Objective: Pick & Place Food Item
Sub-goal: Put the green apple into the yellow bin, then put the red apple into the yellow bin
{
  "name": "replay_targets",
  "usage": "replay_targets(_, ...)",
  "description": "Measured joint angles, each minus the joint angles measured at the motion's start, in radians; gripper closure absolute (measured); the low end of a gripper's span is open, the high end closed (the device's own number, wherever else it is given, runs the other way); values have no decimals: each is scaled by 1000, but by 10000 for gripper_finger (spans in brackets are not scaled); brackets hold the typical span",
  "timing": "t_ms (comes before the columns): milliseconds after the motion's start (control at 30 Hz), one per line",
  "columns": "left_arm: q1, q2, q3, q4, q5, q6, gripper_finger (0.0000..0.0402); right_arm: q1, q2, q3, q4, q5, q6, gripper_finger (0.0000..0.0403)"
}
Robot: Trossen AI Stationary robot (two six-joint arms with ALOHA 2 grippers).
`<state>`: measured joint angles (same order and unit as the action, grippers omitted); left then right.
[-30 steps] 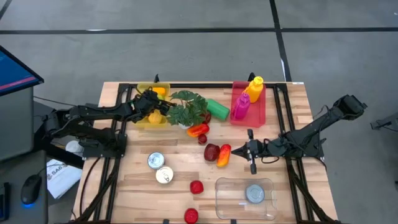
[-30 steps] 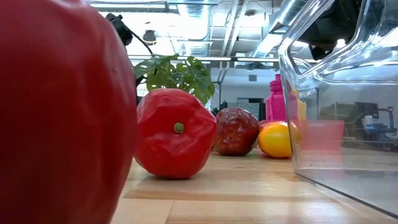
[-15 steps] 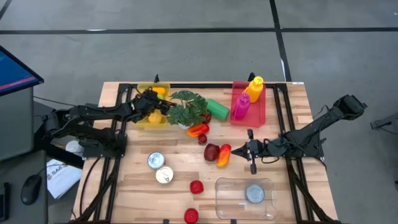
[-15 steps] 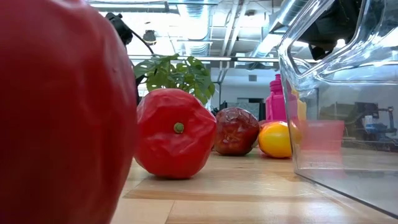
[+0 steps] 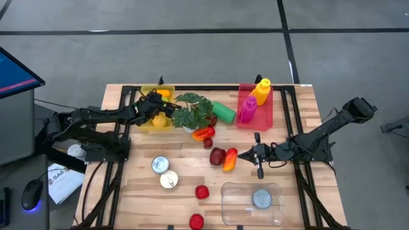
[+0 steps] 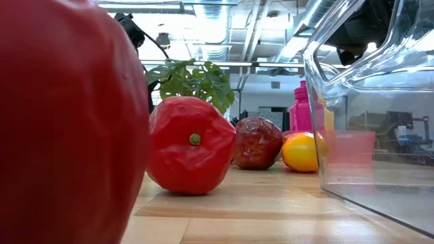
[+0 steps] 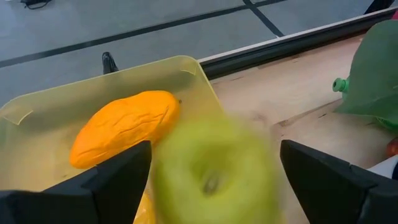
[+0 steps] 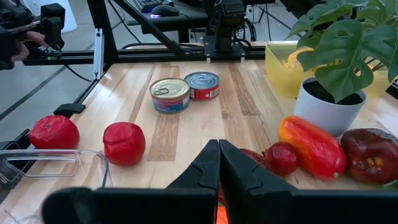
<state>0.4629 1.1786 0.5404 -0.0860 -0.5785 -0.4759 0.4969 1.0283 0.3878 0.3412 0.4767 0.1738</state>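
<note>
On the desk are counted two tin cans, a third can in the clear container, two red tomatoes and two bottles in the pink bin. The left gripper is held over the yellow bin; a green apple is seen between its wide jaws, beside one orange mango. Whether the apple is gripped cannot be told. The right gripper is stretched well above the desk's middle, jaws pressed together on nothing.
</note>
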Motion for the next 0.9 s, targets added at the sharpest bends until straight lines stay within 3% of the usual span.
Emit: replay_targets(900,0,0,0,-2,10,0,33,0,0,0,0,0,0,403)
